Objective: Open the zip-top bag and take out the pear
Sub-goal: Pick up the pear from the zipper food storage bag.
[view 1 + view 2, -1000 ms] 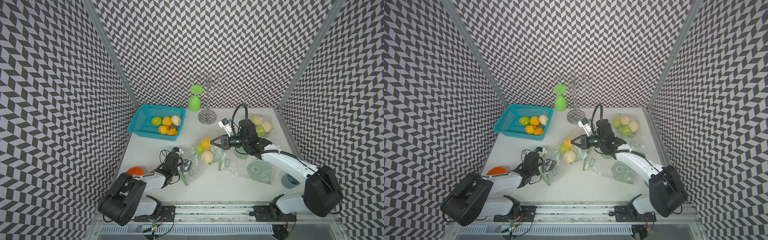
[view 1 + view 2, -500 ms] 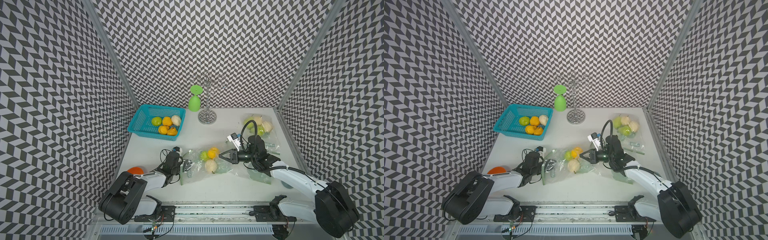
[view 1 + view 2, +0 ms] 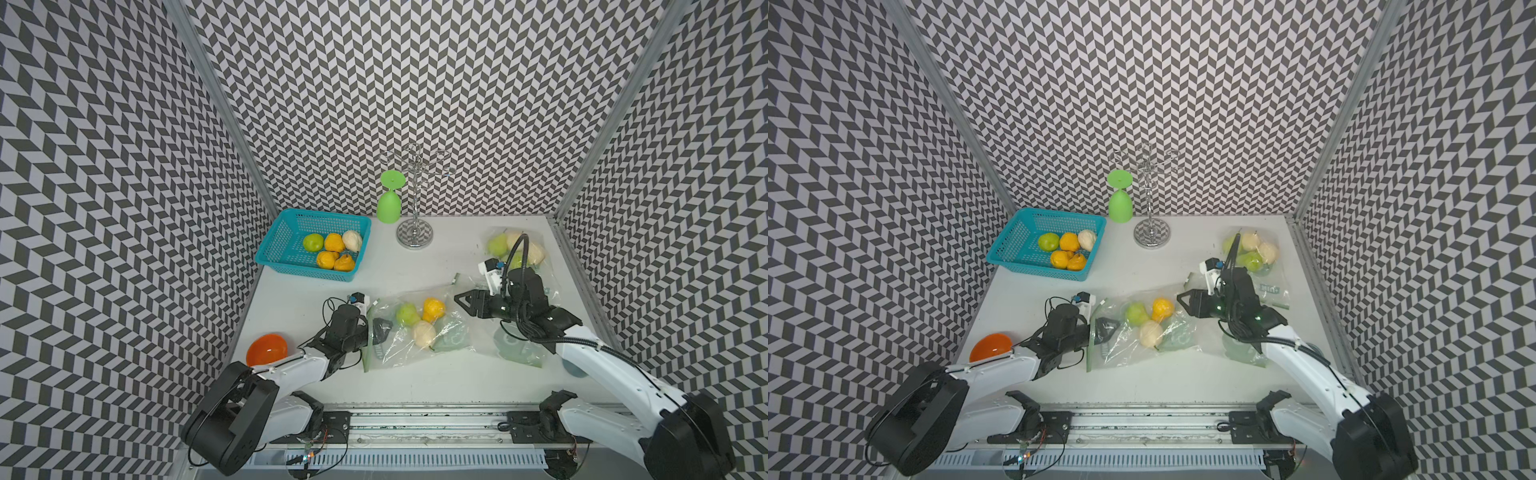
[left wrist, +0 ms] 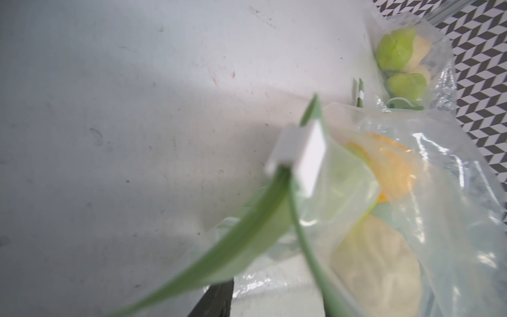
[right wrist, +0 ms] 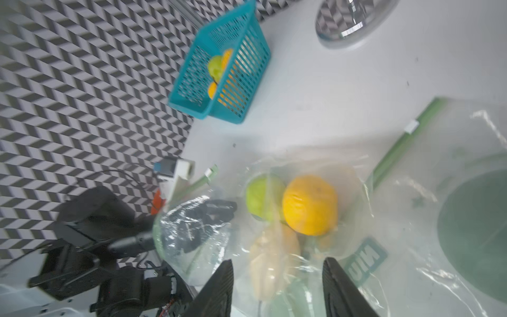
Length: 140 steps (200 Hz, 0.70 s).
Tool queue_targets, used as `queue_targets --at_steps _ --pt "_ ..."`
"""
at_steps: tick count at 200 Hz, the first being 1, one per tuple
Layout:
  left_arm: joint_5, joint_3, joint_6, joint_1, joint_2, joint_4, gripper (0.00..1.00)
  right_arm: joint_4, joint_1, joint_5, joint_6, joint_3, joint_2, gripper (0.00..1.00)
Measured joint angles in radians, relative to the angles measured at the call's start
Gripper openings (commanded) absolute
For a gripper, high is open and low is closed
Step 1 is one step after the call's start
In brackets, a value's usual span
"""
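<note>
The clear zip-top bag (image 3: 446,328) lies flat mid-table with a green zip strip (image 4: 247,236) and a white slider (image 4: 299,153). Inside are a green pear (image 3: 407,313), a yellow-orange pear (image 3: 433,308) and a cream pear (image 3: 423,333). In the left wrist view the two zip strips part below the slider. My left gripper (image 3: 380,338) is at the bag's left mouth. Its dark fingers (image 5: 208,216) show spread apart through the plastic. My right gripper (image 3: 463,302) hovers open over the bag's right end, holding nothing. Its fingers (image 5: 219,288) point toward the pears.
A blue basket (image 3: 286,245) with several fruits stands at the back left. A green glass (image 3: 389,208) hangs on a chrome rack (image 3: 414,237) behind. Another bag of pears (image 3: 532,249) lies back right. A bag with a green disc (image 3: 515,345) lies under my right arm. An orange bowl (image 3: 266,349) sits front left.
My right gripper carried the bag's right end toward the front, then opened and let it go; the bag dropped flat. My left gripper's jaws widened at the mouth.
</note>
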Motion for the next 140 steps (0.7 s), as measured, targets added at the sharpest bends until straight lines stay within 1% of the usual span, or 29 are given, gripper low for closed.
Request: queue_targets --at_steps 6,15,22,35,47,59,70,92,140 --pt "0.006 -0.006 -0.002 -0.001 -0.011 0.000 0.55 0.010 0.005 -0.010 0.002 0.005 -0.017 0.43" --pt "0.016 -0.013 -0.004 -0.003 -0.021 -0.004 0.55 0.022 0.022 -0.018 0.007 0.007 -0.027 0.30" --pt "0.021 -0.017 -0.005 -0.005 -0.024 -0.006 0.55 0.027 0.049 -0.018 0.012 0.007 -0.021 0.23" --pt "0.032 -0.019 -0.007 -0.008 -0.026 -0.013 0.56 0.039 0.115 -0.012 0.027 0.007 0.018 0.15" --pt "0.036 -0.019 -0.008 -0.012 -0.028 -0.018 0.56 0.052 0.173 -0.008 0.046 0.006 0.080 0.10" --pt "0.040 -0.019 -0.010 -0.014 -0.029 -0.021 0.57 0.067 0.217 -0.005 0.057 0.006 0.161 0.07" --pt "0.043 -0.019 -0.010 -0.015 -0.031 -0.023 0.58 0.084 0.246 0.011 0.071 0.000 0.235 0.06" --pt "0.047 -0.020 -0.011 -0.016 -0.041 -0.027 0.61 0.119 0.274 0.041 0.095 -0.026 0.340 0.03" --pt "0.091 -0.021 -0.007 -0.021 -0.063 -0.027 0.70 0.203 0.307 0.092 0.128 -0.062 0.433 0.02"
